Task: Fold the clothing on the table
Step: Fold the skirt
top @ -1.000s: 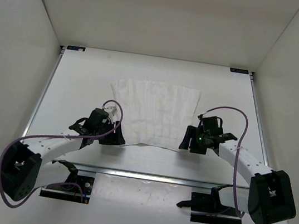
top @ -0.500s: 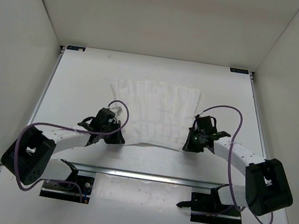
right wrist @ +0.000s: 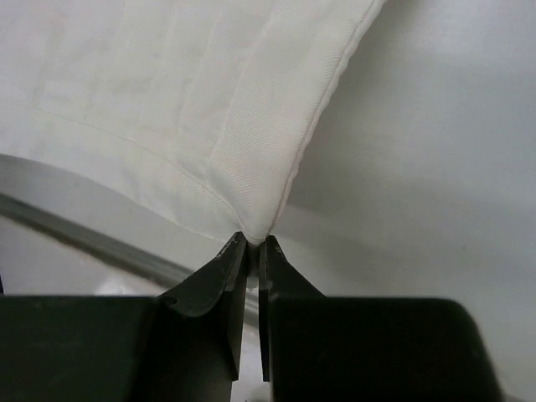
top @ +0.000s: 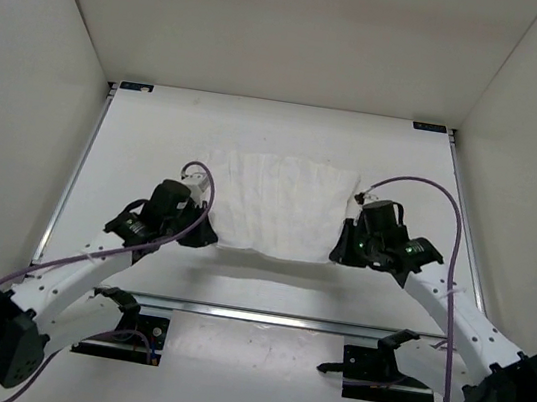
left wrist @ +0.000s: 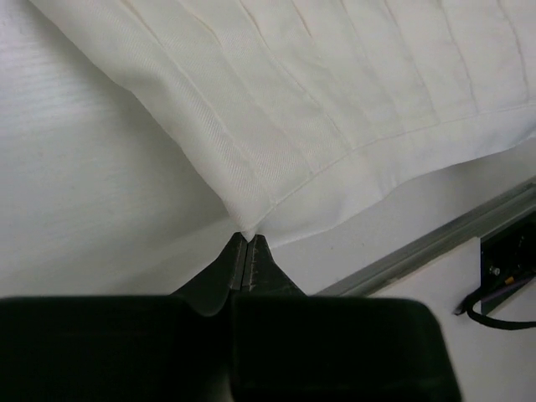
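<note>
Clothing (top: 278,203), a single white ribbed piece, lies in the middle of the table (top: 146,142) in the overhead view. It is spread between the left arm (top: 70,278) and the right arm (top: 449,309), its far edge flat on the surface and its near hem raised, with a soft shadow on the tabletop below. Two grippers hold that hem, well apart from each other: the left gripper (top: 205,236) at the left near corner and the right gripper (top: 337,254) at the right near corner. Two purple cables (top: 423,184) loop, one along each arm, and one metal rail (top: 271,317) crosses the table near the arm bases. From the left wrist, the left gripper (left wrist: 245,244) has its two fingers pressed together on one corner of the clothing (left wrist: 335,92), and the fabric fans away from the tips with several lengthwise creases. The table (left wrist: 75,193) lies beneath, and the rail (left wrist: 435,243) runs along the lower right. From the right wrist, the right gripper (right wrist: 251,249) pinches the other corner of the clothing (right wrist: 159,100) between its two fingers, with only a thin slit showing where the cloth sits. The fabric spreads up and to the left, the bare table (right wrist: 435,134) shows on the right, and the rail (right wrist: 84,239) passes under the hem at the left.
</note>
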Available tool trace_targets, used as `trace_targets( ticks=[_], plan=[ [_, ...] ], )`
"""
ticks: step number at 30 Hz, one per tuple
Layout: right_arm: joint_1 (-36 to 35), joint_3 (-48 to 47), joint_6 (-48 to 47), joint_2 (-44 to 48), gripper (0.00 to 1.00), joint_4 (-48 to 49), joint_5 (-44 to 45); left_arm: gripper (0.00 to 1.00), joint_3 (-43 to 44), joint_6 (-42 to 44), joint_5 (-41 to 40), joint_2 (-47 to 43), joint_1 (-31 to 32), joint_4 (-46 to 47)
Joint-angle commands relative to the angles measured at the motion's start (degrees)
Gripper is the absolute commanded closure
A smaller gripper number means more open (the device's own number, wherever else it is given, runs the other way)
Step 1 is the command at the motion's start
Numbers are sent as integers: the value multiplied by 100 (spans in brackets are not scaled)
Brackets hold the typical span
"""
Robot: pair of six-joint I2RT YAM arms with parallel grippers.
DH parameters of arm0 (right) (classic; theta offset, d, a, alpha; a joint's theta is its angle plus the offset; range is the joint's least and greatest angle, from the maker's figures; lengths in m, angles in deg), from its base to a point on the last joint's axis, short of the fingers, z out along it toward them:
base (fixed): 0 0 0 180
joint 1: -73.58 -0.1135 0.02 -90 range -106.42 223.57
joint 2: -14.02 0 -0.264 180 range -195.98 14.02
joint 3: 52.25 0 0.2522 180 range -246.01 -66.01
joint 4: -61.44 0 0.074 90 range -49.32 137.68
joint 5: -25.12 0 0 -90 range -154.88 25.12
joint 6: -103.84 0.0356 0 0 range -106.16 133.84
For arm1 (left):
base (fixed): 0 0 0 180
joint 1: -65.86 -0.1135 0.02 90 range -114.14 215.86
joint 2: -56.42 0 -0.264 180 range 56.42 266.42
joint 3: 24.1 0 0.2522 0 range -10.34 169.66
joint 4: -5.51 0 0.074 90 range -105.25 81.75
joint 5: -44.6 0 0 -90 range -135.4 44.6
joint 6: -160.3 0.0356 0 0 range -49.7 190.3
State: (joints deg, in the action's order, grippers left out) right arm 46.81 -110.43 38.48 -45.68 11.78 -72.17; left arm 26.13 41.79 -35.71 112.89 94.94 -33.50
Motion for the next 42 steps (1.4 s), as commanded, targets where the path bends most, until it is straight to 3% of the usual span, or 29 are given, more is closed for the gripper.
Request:
trace_targets(
  ticks=[1, 6, 13, 19, 23, 25, 31, 37, 42],
  plan=[
    [-355, 249, 206, 466, 100, -838, -9, 100, -419, -241, 103, -784, 133, -805],
    [-628, 636, 533, 1661, 100, -1498, -97, 100, -869, -418, 270, -1901, 2, -1332],
    [443, 224, -151, 2341, 100, -2571, -1475, 100, -519, -594, 612, -2554, -227, -1904],
    [1296, -356, -444, 1508, 100, -1931, -2294, 100, 307, -261, 999, -1598, -964, -1141],
    [1340, -540, -65, 724, 100, -613, -2512, 100, 606, -225, 1262, -526, -1580, -121],
    [1725, -567, 223, 76, 99, 220, -2715, 100, 748, -269, 1194, 89, -1703, 274],
    [2175, -1164, 506, -1638, 100, 1277, -2778, 100, 994, -594, 1394, 1735, -2038, 1566],
    [2167, -1902, 322, -2634, 100, 1384, -2743, 100, 1871, -629, 1650, 3009, -2135, 1981],
    [2052, -2351, 32, -2126, 100, 639, -2076, 100, 2277, -436, 1536, 2634, -1968, 1559]
  ],
)
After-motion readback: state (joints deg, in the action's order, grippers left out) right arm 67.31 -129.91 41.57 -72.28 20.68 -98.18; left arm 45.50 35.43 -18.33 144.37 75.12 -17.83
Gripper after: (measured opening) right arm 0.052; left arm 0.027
